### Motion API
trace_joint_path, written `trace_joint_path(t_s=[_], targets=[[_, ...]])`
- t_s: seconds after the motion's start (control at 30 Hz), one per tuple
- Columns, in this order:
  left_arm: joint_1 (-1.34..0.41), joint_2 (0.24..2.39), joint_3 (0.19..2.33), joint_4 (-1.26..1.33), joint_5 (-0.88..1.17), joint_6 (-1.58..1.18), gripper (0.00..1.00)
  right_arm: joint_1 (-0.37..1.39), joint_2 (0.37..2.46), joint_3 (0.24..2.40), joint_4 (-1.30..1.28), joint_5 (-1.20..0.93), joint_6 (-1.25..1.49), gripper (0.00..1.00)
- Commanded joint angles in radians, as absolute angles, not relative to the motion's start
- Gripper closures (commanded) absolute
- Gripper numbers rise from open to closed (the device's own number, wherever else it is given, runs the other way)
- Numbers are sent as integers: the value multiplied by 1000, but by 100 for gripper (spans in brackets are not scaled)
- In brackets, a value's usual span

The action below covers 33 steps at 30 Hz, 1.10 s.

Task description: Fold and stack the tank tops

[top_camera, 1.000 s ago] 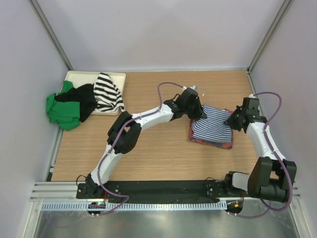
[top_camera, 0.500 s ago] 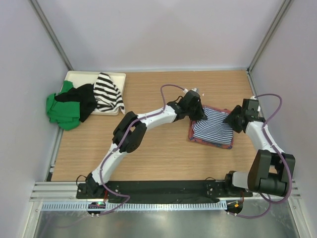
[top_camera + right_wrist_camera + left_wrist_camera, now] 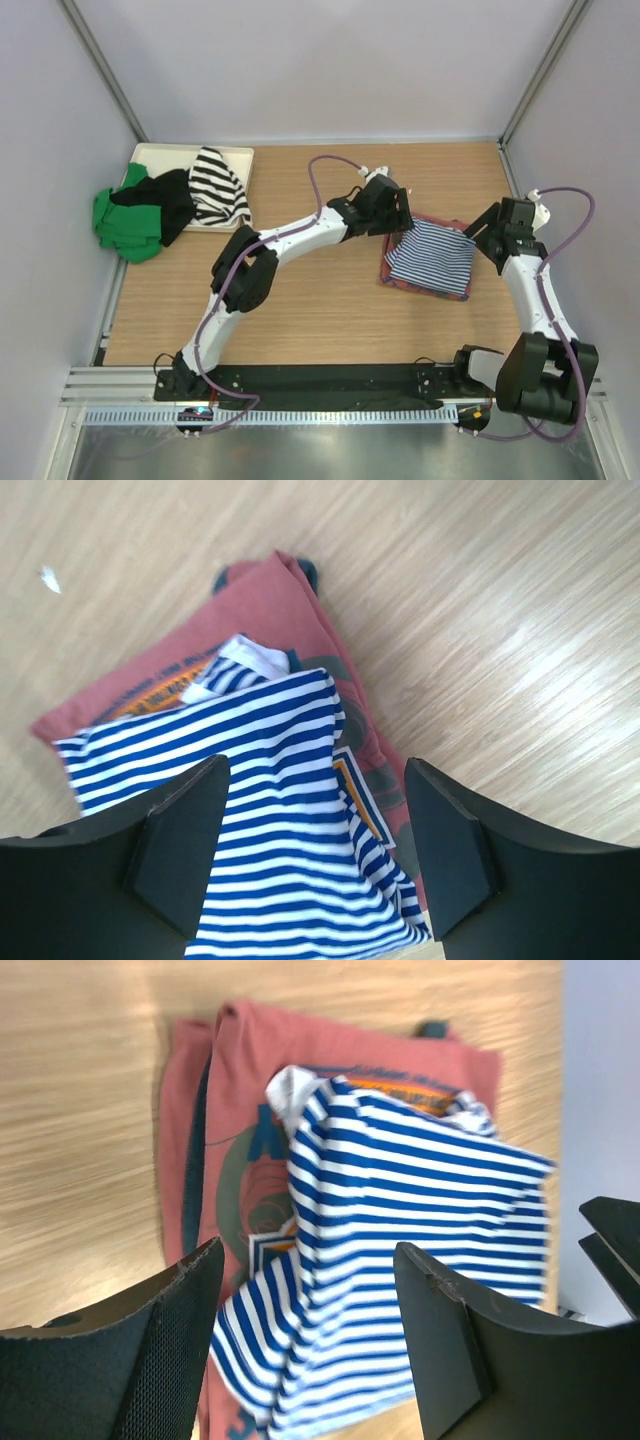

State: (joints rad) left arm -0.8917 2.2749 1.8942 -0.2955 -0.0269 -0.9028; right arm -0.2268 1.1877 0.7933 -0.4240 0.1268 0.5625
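A folded navy-and-white striped tank top (image 3: 432, 258) lies on a folded brick-red tank top (image 3: 428, 292) at the table's right of centre. My left gripper (image 3: 398, 215) hovers open over its far left corner. My right gripper (image 3: 490, 232) stands open just off its far right corner. In the left wrist view the striped top (image 3: 420, 1220) covers most of the red one (image 3: 250, 1080), whose round logo shows, and the left gripper (image 3: 310, 1250) holds nothing. The right wrist view has the striped top (image 3: 250, 810) on the red top (image 3: 180, 670) beneath the empty right gripper (image 3: 318, 763).
At the far left a cream tray (image 3: 240, 155) holds a black-and-white striped top (image 3: 218, 185). A black garment (image 3: 160, 200) and a green one (image 3: 125, 220) spill over its left edge. Grey walls close in the back and both sides.
Both grippers have opened and let go of the striped top, which now rests on the red one. The right gripper has drawn back to the right; the left has moved slightly to the left.
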Motion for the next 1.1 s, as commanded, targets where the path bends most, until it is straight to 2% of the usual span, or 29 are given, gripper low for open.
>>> trace_joint_path(t_s=[0.0, 0.07, 0.17, 0.2, 0.27, 0.37, 0.53, 0.67, 0.73, 0.83, 0.87, 0.9, 0.93, 1.0, 1.03, 1.07], targets=[[-899, 2123, 1875, -313, -124, -845, 31, -232, 1080, 839, -431, 172, 546, 26], [-900, 2094, 1855, -304, -127, -844, 33, -232, 1043, 827, -430, 138, 535, 31], [-910, 2092, 1836, -261, -78, -854, 43, -232, 1029, 792, -410, 58, 564, 53], [-913, 2109, 1845, -241, -55, -861, 51, -232, 1034, 781, -400, 22, 574, 68], [-922, 2140, 1879, -232, -8, -887, 61, -232, 1060, 744, -365, 12, 607, 84], [-942, 2219, 1922, -213, 24, -922, 65, -232, 1126, 716, -331, -32, 627, 99], [-943, 2330, 1930, -176, 9, -963, 71, -235, 1216, 677, -267, 54, 647, 99], [-928, 2339, 1901, -160, -26, -976, 74, -236, 1261, 683, -281, 201, 638, 99], [-925, 2324, 1901, -164, -32, -959, 74, -236, 1246, 690, -291, 204, 626, 98], [-925, 2295, 1930, -207, -61, -916, 74, -236, 1192, 703, -299, 175, 614, 84], [-925, 2261, 1936, -225, -66, -905, 71, -236, 1174, 710, -302, 154, 600, 75], [-925, 2241, 1933, -232, -78, -882, 68, -235, 1157, 715, -310, 144, 594, 72], [-927, 2182, 1905, -235, -84, -870, 58, -235, 1120, 722, -322, 134, 574, 65], [-930, 2113, 1859, -233, -106, -848, 49, -235, 1083, 723, -318, 53, 546, 60], [-931, 2077, 1803, -230, -130, -827, 45, -235, 1039, 713, -311, 22, 539, 53], [-931, 2000, 1771, -227, -143, -815, 38, -235, 1017, 704, -304, -35, 528, 49]])
